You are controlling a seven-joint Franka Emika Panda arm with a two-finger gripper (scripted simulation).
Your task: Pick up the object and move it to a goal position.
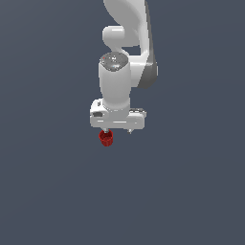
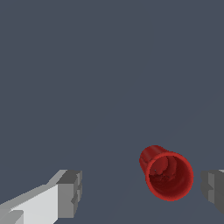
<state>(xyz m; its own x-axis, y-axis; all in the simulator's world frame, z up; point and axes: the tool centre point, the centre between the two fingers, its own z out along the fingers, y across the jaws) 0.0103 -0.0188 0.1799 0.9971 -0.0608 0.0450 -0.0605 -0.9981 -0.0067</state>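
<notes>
Sitting between the spread fingers [image 2: 70,192] of the gripper [image 1: 117,130], the red object [image 2: 168,175] lies nearer one finger, touching neither; jaws are wide.

A plain, dark slate-blue surface [image 1: 48,191] fills the whole background in both the exterior and wrist views. It is uniform, unmarked, and shows no edges or texture.

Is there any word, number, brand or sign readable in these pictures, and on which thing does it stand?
None can be read.
The red cylinder carries no print in either view.
The white gripper and the arm show plain surfaces, no lettering.
The grey background is blank.
</notes>
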